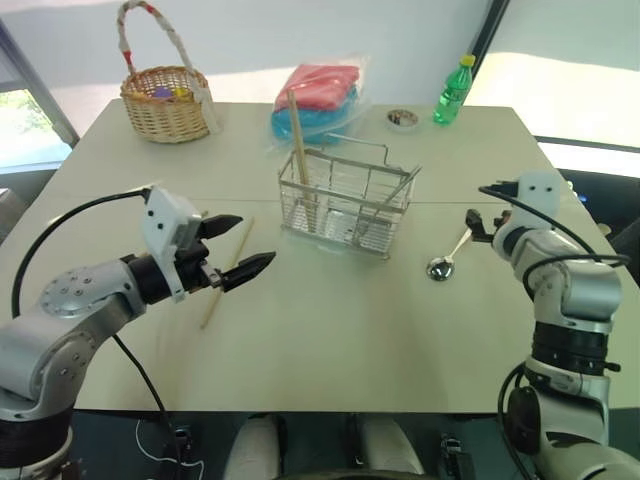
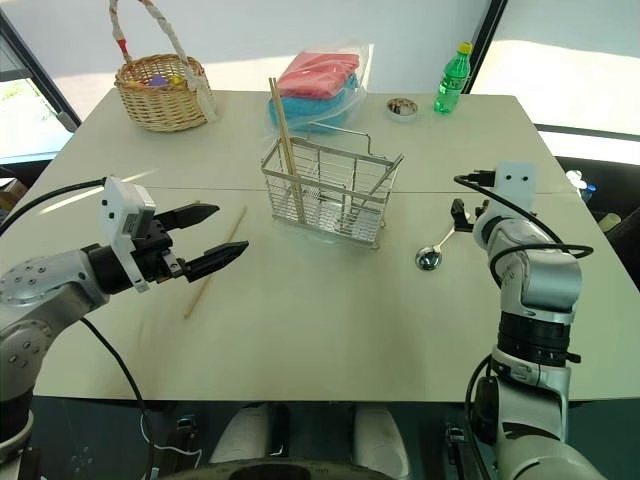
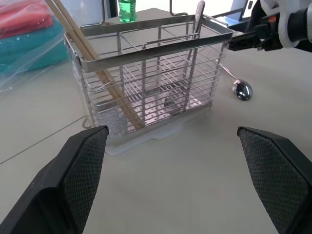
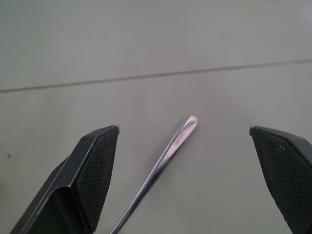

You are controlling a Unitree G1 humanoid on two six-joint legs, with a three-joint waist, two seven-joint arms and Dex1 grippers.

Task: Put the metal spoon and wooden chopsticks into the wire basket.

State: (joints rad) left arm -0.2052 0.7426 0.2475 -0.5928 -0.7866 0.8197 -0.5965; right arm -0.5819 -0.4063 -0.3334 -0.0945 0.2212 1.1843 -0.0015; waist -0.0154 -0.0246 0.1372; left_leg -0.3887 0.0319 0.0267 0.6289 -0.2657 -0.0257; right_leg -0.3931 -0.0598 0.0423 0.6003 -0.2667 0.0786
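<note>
- Spoon first: the metal spoon (image 1: 446, 258) lies flat on the table (image 1: 330, 340) to the right of the wire basket (image 1: 345, 203), bowl toward the robot, slim handle running up to the right gripper (image 1: 479, 225). Its jaws stand wide apart with the handle tip between them in the right wrist view, nothing touching.
- Looks light, stiff and slick. I'd pinch mid-handle; the polished bowl would probably squirt out, and it sits so flat that the fingertips would have to scrape the tabletop.
- Chopsticks: two of the wooden chopsticks (image 1: 299, 160) already stand slanted in the basket's left end. Another chopstick (image 1: 226, 272) lies on the table just behind the left gripper (image 1: 235, 248), which hangs empty, jaws spread.
- That stick is light and rigid and likely to roll; grab near the middle so it doesn't seesaw.
- Hard to tell: there's a shiny utensil (image 3: 196, 29) leaning in the basket's right end, can't make out what it is. The left gripper covers part of the loose chopstick.
</note>
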